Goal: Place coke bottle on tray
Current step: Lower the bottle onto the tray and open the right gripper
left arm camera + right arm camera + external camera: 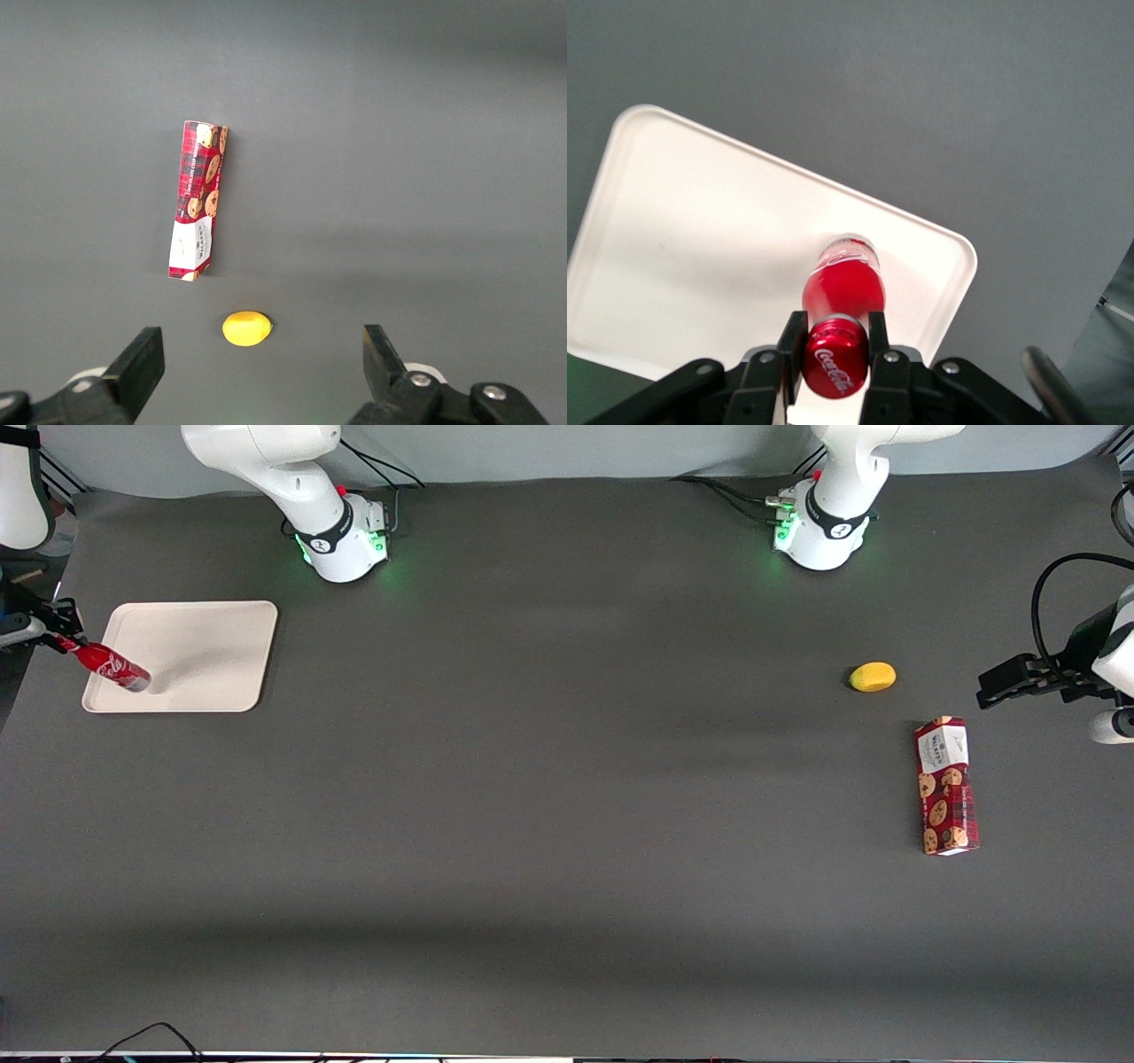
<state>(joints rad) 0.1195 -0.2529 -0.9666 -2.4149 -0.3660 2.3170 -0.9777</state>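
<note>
The coke bottle (112, 666) is slim and red with white script. It hangs tilted, its silvery base low over a corner of the cream-white tray (199, 651) at the working arm's end of the table. My gripper (60, 640) is shut on the bottle's neck, just off the tray's edge. In the right wrist view the fingers (791, 340) clamp the bottle (843, 283) just below its red cap, and the body points down at the tray (700, 248). Whether the base touches the tray I cannot tell.
A red cookie box (946, 786) lies flat toward the parked arm's end of the table. A yellow lemon-like object (873, 677) sits beside it, farther from the front camera. Both also show in the left wrist view: the box (197, 200) and the yellow object (246, 328).
</note>
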